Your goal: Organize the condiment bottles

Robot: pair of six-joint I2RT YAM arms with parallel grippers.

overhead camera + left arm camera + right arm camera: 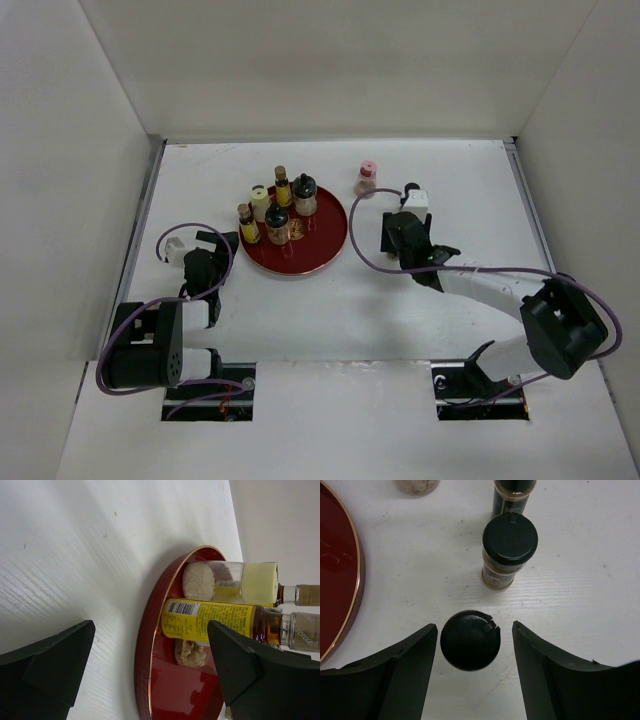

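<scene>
We find the right gripper [474, 628] wide open astride a small black-capped bottle [470, 642] on the white table [570, 605], gripping nothing yet. A second black-capped amber bottle [509, 550] stands just beyond; the round red tray [345, 580] lies alongside. The left gripper [150, 630] hangs open, empty. Risk: an off-centre closure could topple the bottle into its neighbour.
</scene>
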